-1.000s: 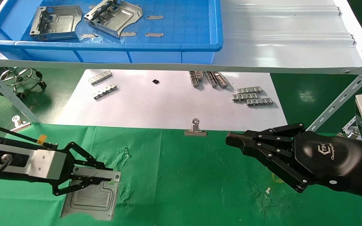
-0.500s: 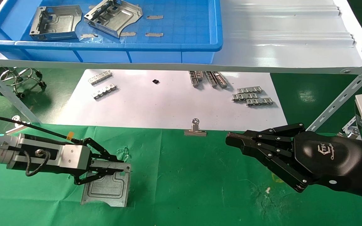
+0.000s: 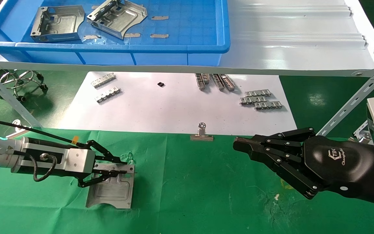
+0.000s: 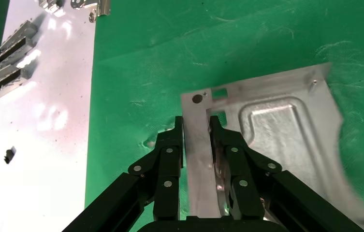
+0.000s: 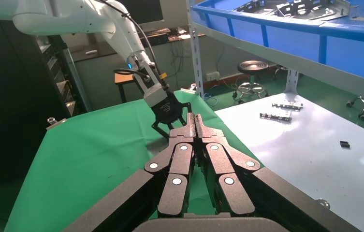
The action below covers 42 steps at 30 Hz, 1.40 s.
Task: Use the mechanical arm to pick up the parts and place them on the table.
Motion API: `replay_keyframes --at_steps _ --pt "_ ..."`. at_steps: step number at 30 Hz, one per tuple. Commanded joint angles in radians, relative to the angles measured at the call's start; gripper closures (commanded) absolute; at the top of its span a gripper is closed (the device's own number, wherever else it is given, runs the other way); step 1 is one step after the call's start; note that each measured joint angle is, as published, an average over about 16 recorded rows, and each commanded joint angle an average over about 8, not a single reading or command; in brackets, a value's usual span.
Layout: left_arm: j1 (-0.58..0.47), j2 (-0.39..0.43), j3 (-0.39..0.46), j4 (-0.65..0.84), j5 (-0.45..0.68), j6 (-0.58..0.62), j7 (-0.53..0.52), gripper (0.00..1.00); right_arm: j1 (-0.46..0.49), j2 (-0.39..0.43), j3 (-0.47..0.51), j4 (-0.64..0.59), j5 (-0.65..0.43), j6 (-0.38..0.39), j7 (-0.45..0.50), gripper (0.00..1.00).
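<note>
My left gripper (image 3: pixel 122 170), the mechanical arm with the yellow-tagged cable, is shut on the raised slotted edge of a silver stamped part (image 3: pixel 114 191). It holds the part low over the green table (image 3: pixel 190 188) at the front left. In the left wrist view both fingers (image 4: pixel 170 145) clamp the edge and the part (image 4: pixel 286 125) slopes down to the cloth (image 4: pixel 136 72). I cannot tell if it touches. Two more parts (image 3: pixel 57 22) (image 3: pixel 117 16) lie in the blue bin (image 3: pixel 187 48). My right gripper (image 3: pixel 239 144) is shut and empty, parked at the right; its wrist view shows it (image 5: pixel 194 116) shut.
The blue bin sits on a white metal shelf (image 3: pixel 287 42) above the table. A white paper sheet (image 3: pixel 174 104) carries small ridged strips (image 3: pixel 261 99). A binder clip (image 3: pixel 202 133) holds its front edge. A shelf leg (image 3: pixel 8 100) stands at the left.
My left gripper carried the part right and farther from the front left edge, then settled lower over the cloth. The right arm has not moved.
</note>
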Motion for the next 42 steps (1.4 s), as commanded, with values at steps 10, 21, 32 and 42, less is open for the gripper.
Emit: replay_keyframes --at_steps 10,21,32,42 --pt "-0.028 -0.008 -0.012 0.032 -0.019 0.059 0.002 0.00 0.000 0.000 0.000 0.000 0.000 0.000 0.000 1.00" --pt "-0.012 -0.076 -0.055 -0.094 -0.093 0.107 -0.181 0.00 0.000 0.000 0.000 0.000 0.000 0.000 0.000 0.14" --pt "0.108 -0.129 -0.192 -0.281 -0.134 0.088 -0.342 0.00 0.000 0.000 0.000 0.000 0.000 0.000 0.000 0.00" --pt "0.227 -0.187 -0.323 -0.474 -0.181 0.069 -0.498 0.00 0.000 0.000 0.000 0.000 0.000 0.000 0.000 0.00"
